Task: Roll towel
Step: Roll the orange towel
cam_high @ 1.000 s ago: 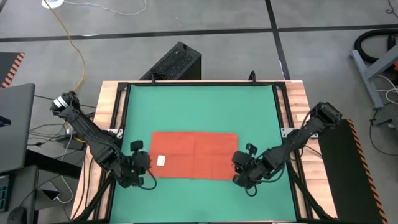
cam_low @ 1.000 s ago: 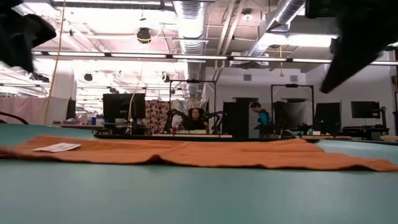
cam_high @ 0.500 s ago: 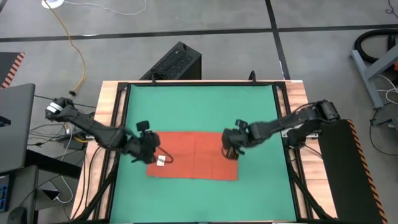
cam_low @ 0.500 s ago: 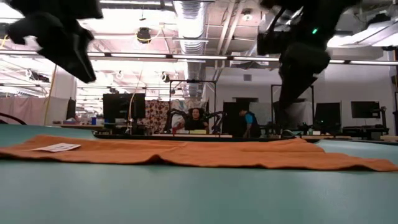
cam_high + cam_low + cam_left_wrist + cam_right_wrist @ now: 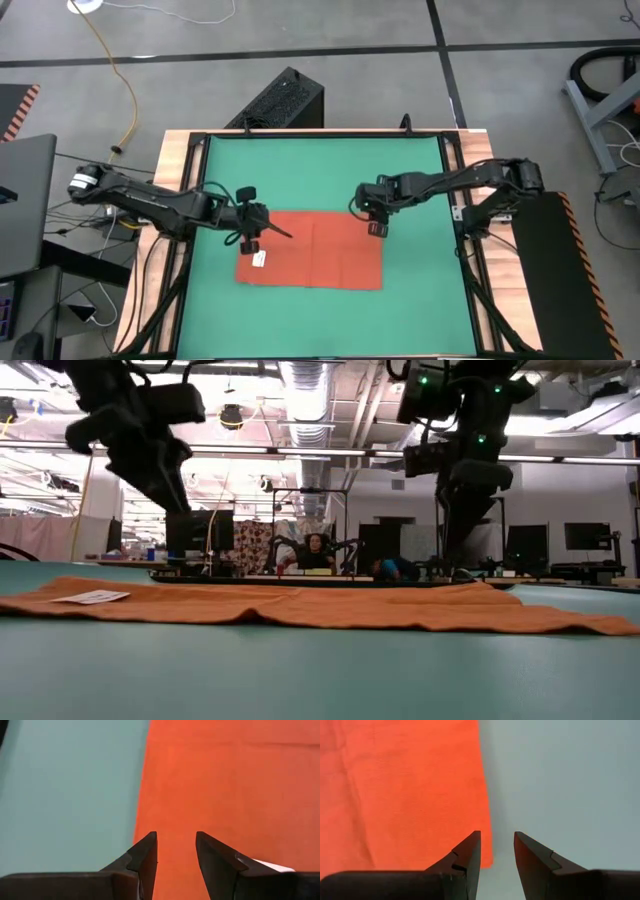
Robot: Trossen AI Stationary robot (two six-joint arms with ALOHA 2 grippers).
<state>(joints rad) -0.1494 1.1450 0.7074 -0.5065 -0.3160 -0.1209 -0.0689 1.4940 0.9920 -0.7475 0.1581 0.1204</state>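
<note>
The orange-red towel (image 5: 315, 250) lies spread flat on the green mat (image 5: 320, 170), its small white tag (image 5: 260, 259) near its left edge. My left gripper (image 5: 252, 238) hangs open above the towel's left edge, toward its far corner; in the left wrist view the gripper (image 5: 175, 836) has that edge (image 5: 141, 795) ahead of it. My right gripper (image 5: 376, 228) hangs open above the towel's right edge (image 5: 484, 795) near the far corner. In the low view both stand clear above the towel (image 5: 300, 608).
Black frame rails (image 5: 195, 200) and wooden table strips (image 5: 172, 180) border the mat. A black box (image 5: 285, 100) stands on the floor beyond the far edge. Bare mat lies far and near of the towel. People (image 5: 315, 550) sit in the room behind.
Both grippers have swung from beside the towel's near corners, toward the far edge and inward, turning about as they went. They now hang over the towel's left and right edges. The towel has stayed flat and in place.
</note>
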